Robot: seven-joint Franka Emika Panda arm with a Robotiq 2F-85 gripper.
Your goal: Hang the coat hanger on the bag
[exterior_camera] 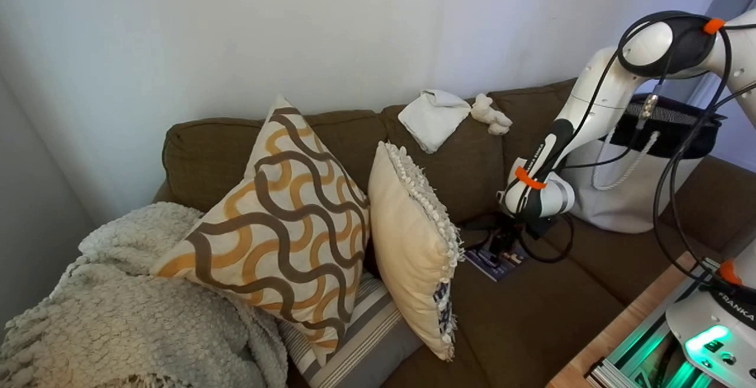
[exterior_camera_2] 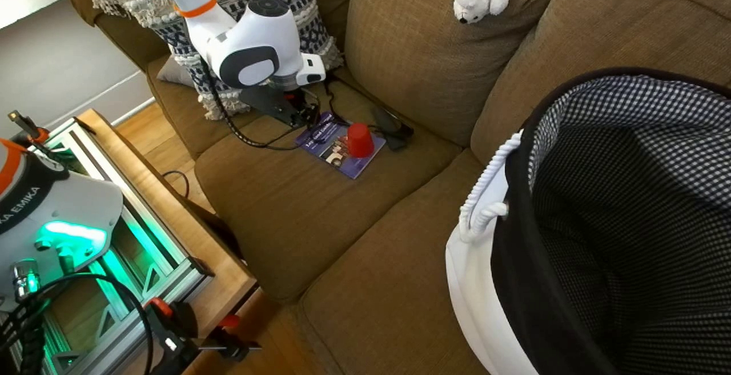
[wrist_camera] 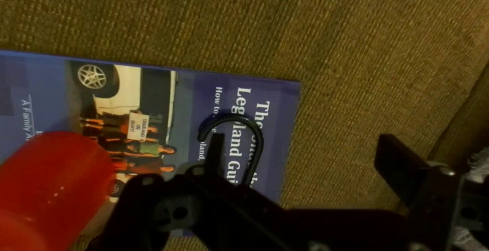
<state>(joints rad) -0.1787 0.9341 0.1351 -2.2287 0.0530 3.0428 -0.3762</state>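
Close by the hanger [wrist_camera: 259, 140], a red cup [exterior_camera_2: 360, 140] tops a booklet [exterior_camera_2: 333, 148]; the hand [wrist_camera: 301, 143] gapes.

Cloth bag [exterior_camera_2: 537, 272]; coarse woven sofa [wrist_camera: 363, 52]; glossy cup [wrist_camera: 61, 186].

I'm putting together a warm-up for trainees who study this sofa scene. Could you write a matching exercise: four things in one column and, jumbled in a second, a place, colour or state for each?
Things
1. red cup
2. coat hanger's hook
3. bag
4. gripper

Descriptions
A. open
B. pale body, black rim
C. on the purple booklet
D. black and curved

Right pairs: 1-C; 2-D; 3-B; 4-A
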